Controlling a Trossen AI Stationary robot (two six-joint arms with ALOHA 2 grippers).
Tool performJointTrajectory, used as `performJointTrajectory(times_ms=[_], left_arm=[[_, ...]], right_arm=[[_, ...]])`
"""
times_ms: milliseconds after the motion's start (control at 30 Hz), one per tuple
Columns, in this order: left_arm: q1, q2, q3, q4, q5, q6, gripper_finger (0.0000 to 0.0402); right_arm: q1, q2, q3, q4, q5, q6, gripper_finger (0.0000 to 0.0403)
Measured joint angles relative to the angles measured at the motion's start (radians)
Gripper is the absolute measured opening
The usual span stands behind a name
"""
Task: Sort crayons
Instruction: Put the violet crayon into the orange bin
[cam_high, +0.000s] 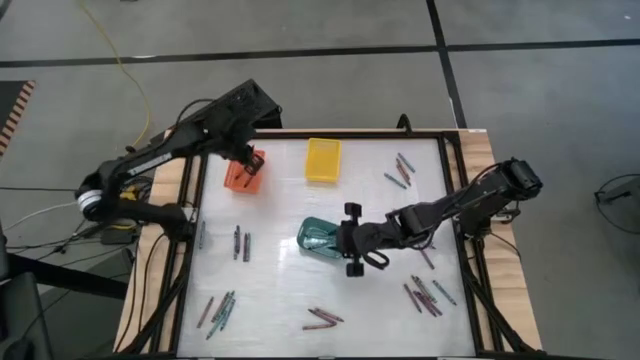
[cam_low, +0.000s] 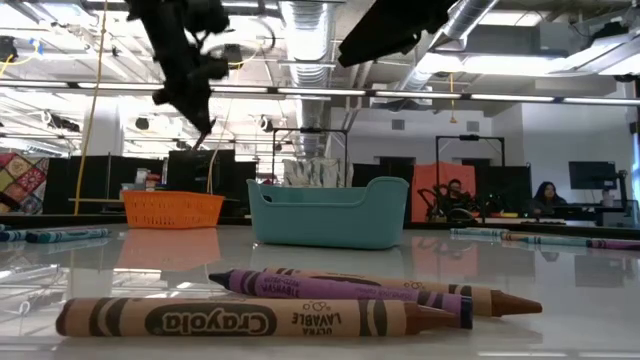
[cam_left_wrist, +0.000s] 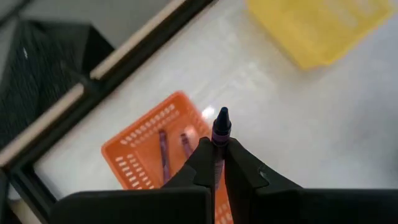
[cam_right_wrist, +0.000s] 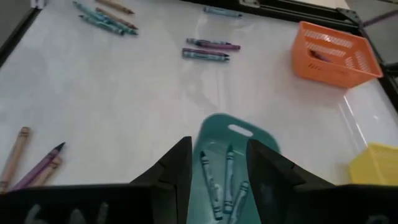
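Note:
My left gripper (cam_high: 246, 160) hangs over the orange basket (cam_high: 243, 178) at the far left and is shut on a purple crayon (cam_left_wrist: 221, 127). Two purple crayons (cam_left_wrist: 163, 149) lie in that basket. My right gripper (cam_right_wrist: 219, 155) stands open above the teal basket (cam_high: 318, 238) at mid-table, with nothing between its fingers. Teal crayons (cam_right_wrist: 217, 177) lie in the teal basket. Loose crayons (cam_high: 428, 295) are scattered flat on the white table. In the low view the left gripper (cam_low: 195, 100) shows above the orange basket (cam_low: 172, 208). My left gripper pinches the purple crayon's shaft (cam_left_wrist: 217, 144) between its two fingers, just behind the pointed end. The crayon lies along the fingers, its tip sticking out past them. The fingers slant down from above. The crayon is lifted clear, over the orange basket.
A yellow basket (cam_high: 322, 160) stands at the far middle. Loose crayon groups lie at the far right (cam_high: 400, 172), left (cam_high: 240, 243), near left (cam_high: 218, 308) and near middle (cam_high: 323, 318). A brown crayon (cam_low: 250, 318) and a purple one (cam_low: 340, 288) lie close to the low camera. A black frame (cam_high: 460, 200) edges the table.

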Motion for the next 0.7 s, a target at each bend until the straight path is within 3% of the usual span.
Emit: performJointTrajectory(times_ms=[167,533,700], left_arm=[[0.090,0.119,-0.001,-0.034,0.047,0.034,0.0000],[0.165,0.313,-0.001,-0.092,0.134,0.025,0.0000],[0.176,0.349,-0.001,-0.117,0.126,-0.004,0.0034]], right_arm=[[0.036,0.000,0.000,-0.019,0.005,0.016,0.0146],[0.104,0.000,0.000,-0.067,0.082,0.038,0.0146],[0.124,0.000,0.000,-0.086,0.103,0.060,0.0146]])
